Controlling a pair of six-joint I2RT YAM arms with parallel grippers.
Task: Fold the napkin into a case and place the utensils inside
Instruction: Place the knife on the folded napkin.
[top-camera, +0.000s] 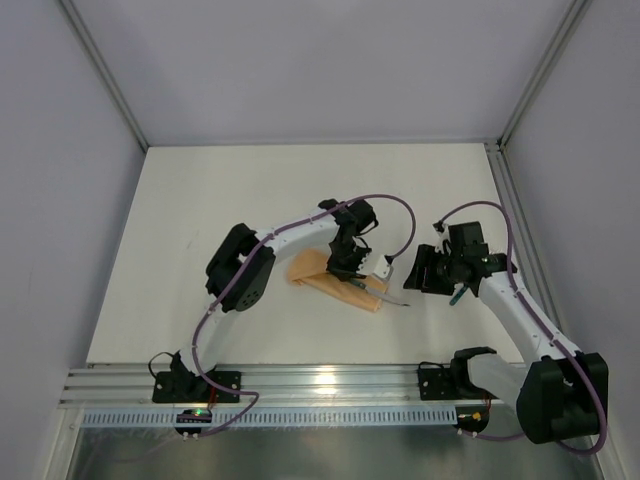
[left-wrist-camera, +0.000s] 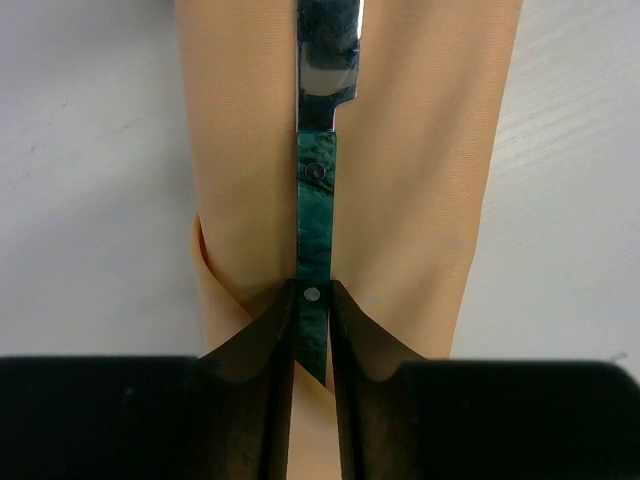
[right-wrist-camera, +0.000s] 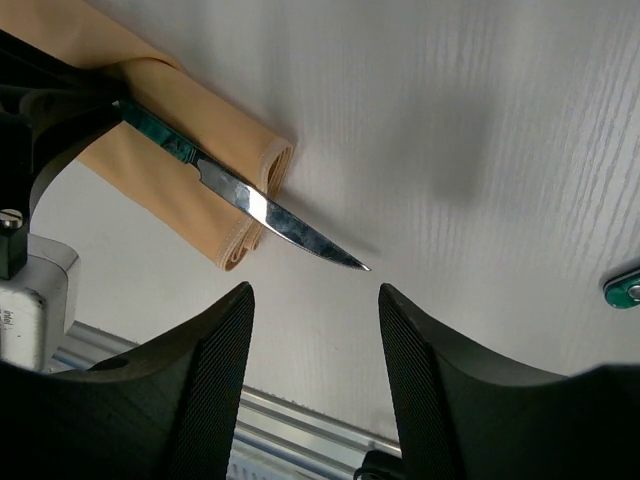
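Although the soft peach-orange cloth napkin (top-camera: 322, 277) already lies folded into a narrow oblong case (right-wrist-camera: 175, 165) near the middle of the white table (top-camera: 250, 200), neither utensil is fully inside it. The left gripper (left-wrist-camera: 313, 298) hangs directly over the case, its jaws drawn narrow on the teal-green handle of the slim, silver-bladed knife (left-wrist-camera: 316, 215), and both fingers (left-wrist-camera: 268, 345) appear to press the handle. The knife runs along the top of the cloth with its blade jutting past the case's right end over bare table, so it seems to be only partly in the case. To the right, the right gripper (right-wrist-camera: 312, 300) hovers wide and empty, facing the blade tip. A teal-green handle end (right-wrist-camera: 625, 290), probably the fork, lies just beside that gripper, apart from the case. The folding looks finished, but both utensils have yet to be slipped fully inside.
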